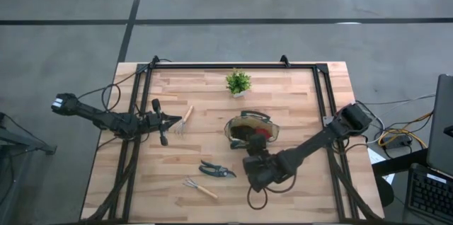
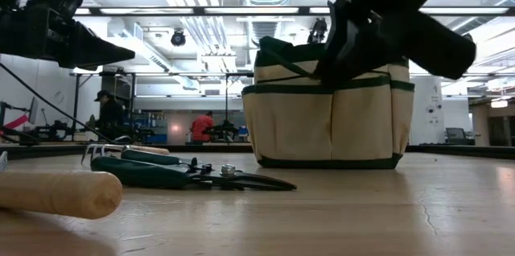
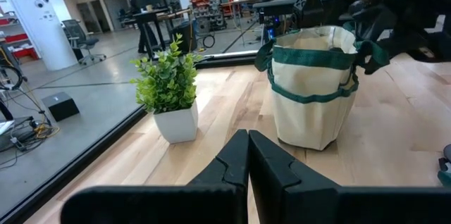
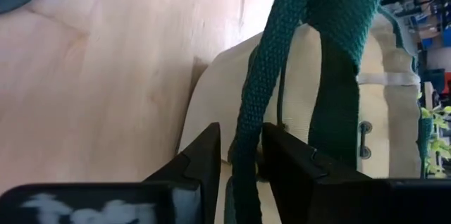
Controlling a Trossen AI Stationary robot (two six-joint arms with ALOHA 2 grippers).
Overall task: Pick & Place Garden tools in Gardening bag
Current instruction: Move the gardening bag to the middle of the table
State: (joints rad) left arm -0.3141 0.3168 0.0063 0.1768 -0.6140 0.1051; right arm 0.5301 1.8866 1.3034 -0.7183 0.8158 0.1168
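Right, the right gripper (image 1: 253, 156) sits just below centre in the high view, hard against the near side of the bag (image 1: 252, 129), and its wrist view shows the two fingers (image 4: 204, 155) closing on one of the bag's green loop handles (image 4: 282, 62), so it looks like a steadying or opening hold while the loading goes on. Inside the bag's mouth there's something red and dark (image 1: 256, 131), possibly the glove, though that's too small to be sure. Over at left of centre the left gripper (image 1: 175, 119) hangs above the table, jaws pressed together on nothing, its tips just beside the wooden-handled rake (image 1: 184, 121). Still out on the boards: the shears (image 1: 216, 170) in the lower middle of the high view and a second rake (image 1: 200, 189) just below them; the low view has both lying flat in the foreground with the bag standing upright behind. The little plant (image 1: 238, 83) stands at the top of the table, well clear. My read: the job's under way, with three tools left, and the next move asks the left jaws to open, drop over that rake's handle, then carry it right to the held bag
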